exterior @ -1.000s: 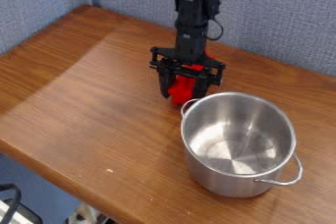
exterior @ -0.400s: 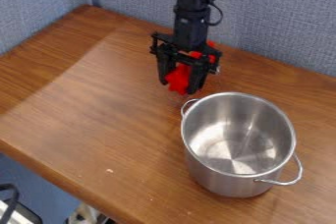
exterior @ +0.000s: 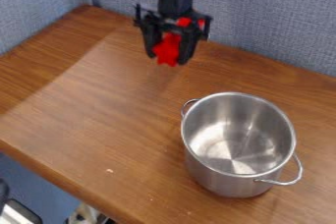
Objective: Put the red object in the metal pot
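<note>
The red object [exterior: 167,50], a bright red cloth, hangs in the air between the black fingers of my gripper [exterior: 170,47], which is shut on it. It is well above the wooden table [exterior: 92,90], up and to the left of the metal pot [exterior: 239,145]. The shiny round pot stands on the table at the lower right, with a small loop handle on each side and nothing visible inside it. The cloth's upper part is hidden by the gripper.
A blue-grey fabric wall [exterior: 276,17] runs behind the table. The table's front edge [exterior: 79,184] cuts diagonally across the lower left, with floor and cables below it.
The gripper has risen and moved up-left away from the pot, carrying the red object with it off the table. The pot has not moved.
</note>
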Controlling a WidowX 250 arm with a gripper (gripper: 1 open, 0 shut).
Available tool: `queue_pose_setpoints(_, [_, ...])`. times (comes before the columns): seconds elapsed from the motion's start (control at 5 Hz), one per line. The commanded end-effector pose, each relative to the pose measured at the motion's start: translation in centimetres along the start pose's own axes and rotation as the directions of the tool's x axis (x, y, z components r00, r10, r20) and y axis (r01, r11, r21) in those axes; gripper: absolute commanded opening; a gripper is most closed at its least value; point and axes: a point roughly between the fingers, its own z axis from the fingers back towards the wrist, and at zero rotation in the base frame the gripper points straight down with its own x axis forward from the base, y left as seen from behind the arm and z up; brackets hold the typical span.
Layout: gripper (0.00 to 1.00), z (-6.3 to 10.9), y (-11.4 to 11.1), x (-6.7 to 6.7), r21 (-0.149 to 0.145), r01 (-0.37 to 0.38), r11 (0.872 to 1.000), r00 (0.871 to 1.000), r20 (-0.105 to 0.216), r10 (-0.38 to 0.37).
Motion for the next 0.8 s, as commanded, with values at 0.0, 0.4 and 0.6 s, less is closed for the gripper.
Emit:
queue_pose_setpoints(0.0, [0.0,4.0,-2.4,-2.8,-0.016,0.032,0.999,0.999,0.04,-0.032])
queue_pose_setpoints(0.4, [0.0,3.1,-8.5,-9.8,-0.015,0.158,0.987,0.987,-0.001,-0.158])
queue_pose_setpoints(0.6, [0.0,1.9,-8.7,-12.0,-0.026,0.186,0.982,0.982,-0.003,-0.186])
